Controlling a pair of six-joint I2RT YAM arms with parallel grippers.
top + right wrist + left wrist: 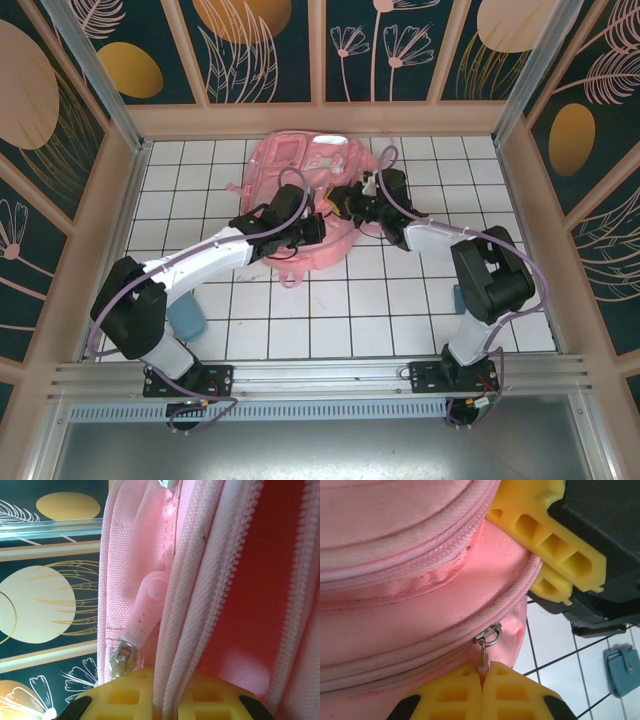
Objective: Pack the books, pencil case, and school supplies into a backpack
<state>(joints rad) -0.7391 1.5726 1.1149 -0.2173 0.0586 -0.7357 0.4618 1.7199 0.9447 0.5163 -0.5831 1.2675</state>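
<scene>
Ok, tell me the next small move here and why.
Probably start drawing the zipper pull along its track: the left gripper is shut on it, and the right gripper pinches the backpack at its edge, bracing it.

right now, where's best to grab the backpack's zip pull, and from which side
Pinch the zip pull by its thin tab below the metal ring, coming from outside the seam. The tab sticks clear of the backpack fabric; the left gripper is shut on it this way.
</scene>
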